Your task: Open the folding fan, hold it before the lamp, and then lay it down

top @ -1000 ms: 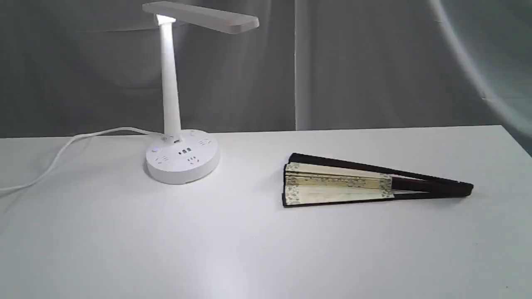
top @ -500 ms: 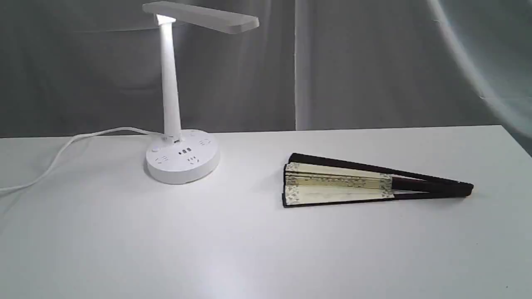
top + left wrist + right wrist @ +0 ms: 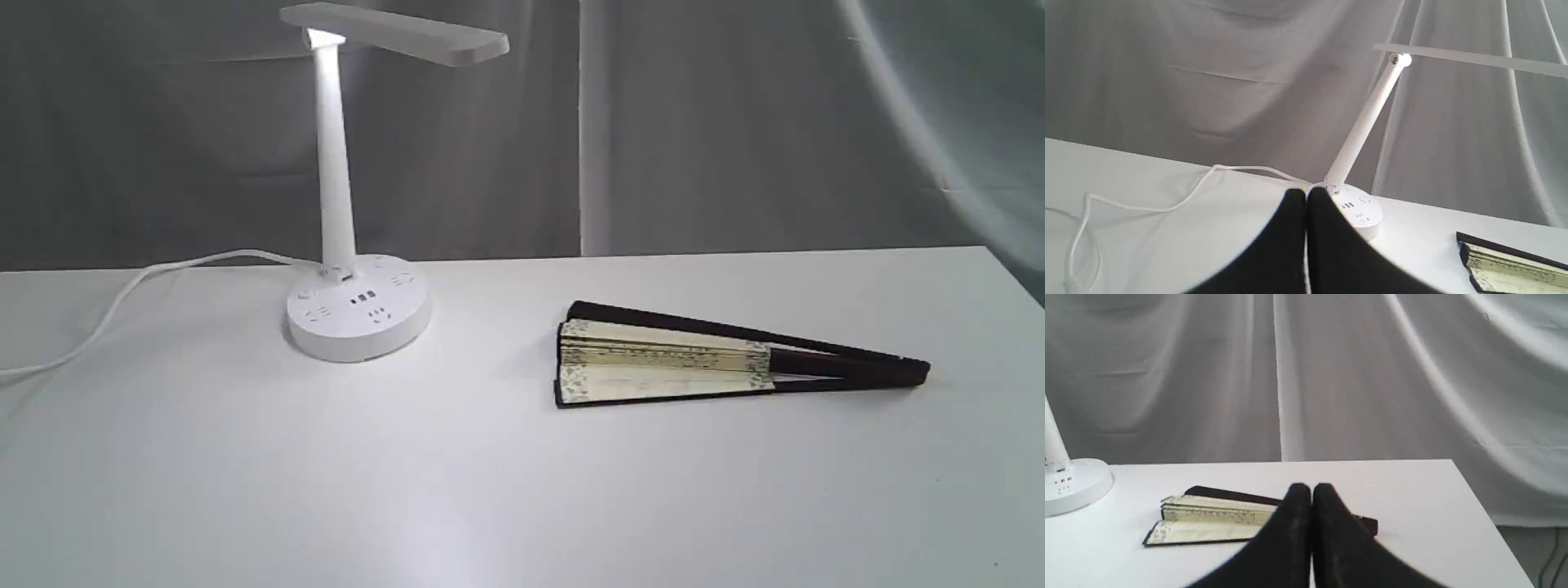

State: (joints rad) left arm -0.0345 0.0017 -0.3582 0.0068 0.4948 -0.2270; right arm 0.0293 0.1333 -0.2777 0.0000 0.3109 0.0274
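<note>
The folding fan point(image 3: 694, 363) lies nearly closed on the white table point(image 3: 490, 490), right of centre, its pivot end pointing right. It also shows in the right wrist view as the fan point(image 3: 1216, 518) and at the edge of the left wrist view as the fan point(image 3: 1506, 261). The white lamp point(image 3: 351, 302) stands lit at the back left, also seen as the lamp point(image 3: 1359, 208) and the lamp point(image 3: 1069, 482). Neither arm appears in the exterior view. My left gripper point(image 3: 1306, 194) is shut and empty, well short of the lamp base. My right gripper point(image 3: 1311, 488) is shut and empty, short of the fan's ribs.
The lamp's white cord point(image 3: 122, 298) trails off the table's left side. A grey curtain point(image 3: 735, 122) hangs behind the table. The table's right edge point(image 3: 1012, 278) lies a little past the fan's pivot end.
</note>
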